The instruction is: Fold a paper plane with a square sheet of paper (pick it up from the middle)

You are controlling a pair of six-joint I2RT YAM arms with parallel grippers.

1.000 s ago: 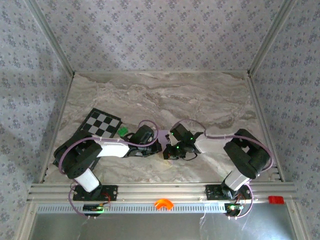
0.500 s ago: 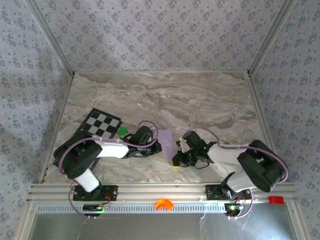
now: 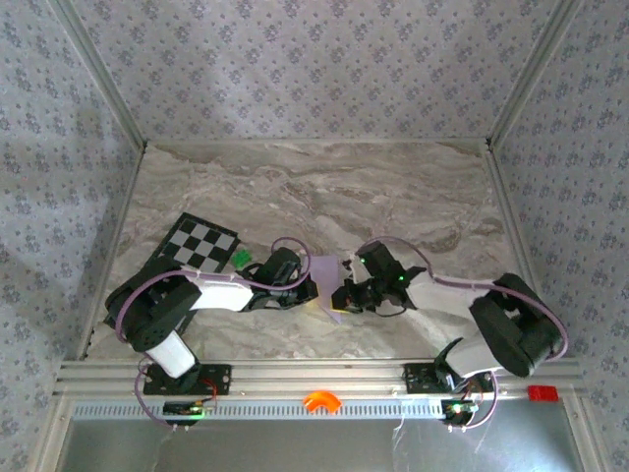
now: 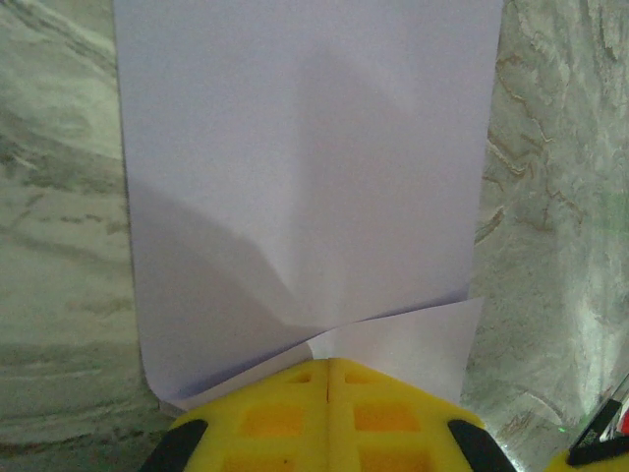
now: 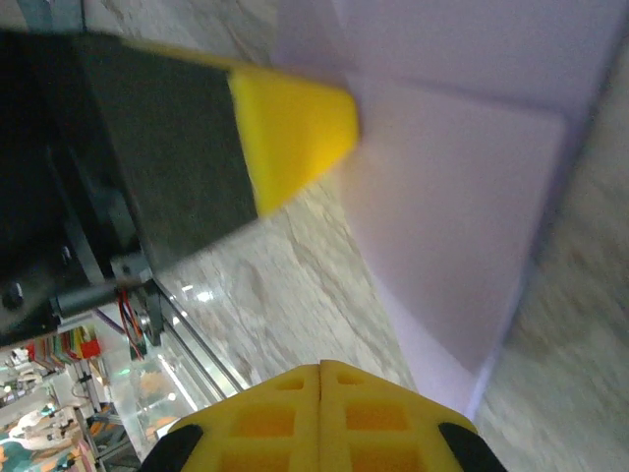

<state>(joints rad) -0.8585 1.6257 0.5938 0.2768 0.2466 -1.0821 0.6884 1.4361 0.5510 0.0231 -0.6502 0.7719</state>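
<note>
Left fingers (image 4: 275, 418), closed, touch the square sheet of paper (image 4: 305, 177) at its near edge.

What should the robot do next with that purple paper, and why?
Probably slide the shut right gripper onto the square sheet of paper and press its fold flat. The left gripper, shut, seems to pinch the sheet's near edge, and the folded layers bulge there.

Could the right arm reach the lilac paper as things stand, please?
Probably yes: the right gripper sits at the near edge of the paper, close beside the left gripper.
</note>
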